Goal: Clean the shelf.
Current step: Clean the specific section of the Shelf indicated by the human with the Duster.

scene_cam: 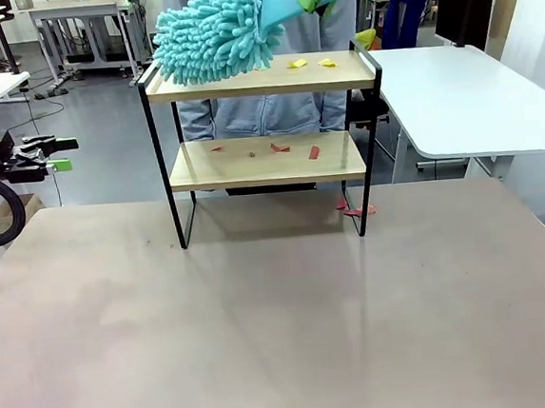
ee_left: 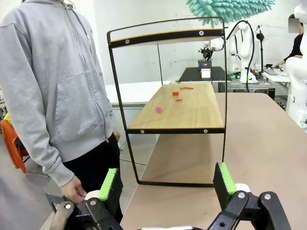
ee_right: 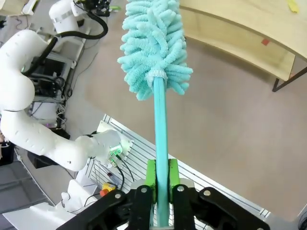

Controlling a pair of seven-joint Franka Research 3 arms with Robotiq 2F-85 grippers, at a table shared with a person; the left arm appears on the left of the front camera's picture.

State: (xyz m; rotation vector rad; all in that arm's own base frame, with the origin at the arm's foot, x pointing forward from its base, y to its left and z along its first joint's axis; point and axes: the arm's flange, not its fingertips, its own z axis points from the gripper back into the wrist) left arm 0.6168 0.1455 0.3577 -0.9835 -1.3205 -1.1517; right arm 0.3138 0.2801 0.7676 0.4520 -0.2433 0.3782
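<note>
Front view puts the shelf (scene_cam: 251, 172) at the 12 o'clock side of the table (scene_cam: 264, 319), with a fluffy turquoise duster (scene_cam: 215, 32) held over the 9 o'clock end of its top board (scene_cam: 338, 74). Two yellow scraps (scene_cam: 313, 63) lie toward that board's 3 o'clock end; red scraps (scene_cam: 296, 150) dot the lower board (scene_cam: 231, 169); more red bits (scene_cam: 357, 210) sit on the table by the foot at the shelf's 4 o'clock. By my reading the cleaning has barely begun: the top board is only part swept, and the lower board and the fallen bits are untouched.

Right wrist view adds the grip itself: the right gripper (ee_right: 161, 175) has its jaws closed tight on the duster's handle (ee_right: 159, 120), green pads on either side; from the front that hold is cut off at the 1 o'clock corner.

Left wrist view gives the shelf end-on, so the lower board runs away from the camera and its red scraps spread along its length; it also shows a person (ee_left: 53, 86) in a grey hoodie standing just beside the shelf at 9 o'clock. The left gripper (ee_left: 166, 182) has its jaws spread wide and holds nothing; from the front it hangs off the table at 9 o'clock, well apart from the shelf.
</note>
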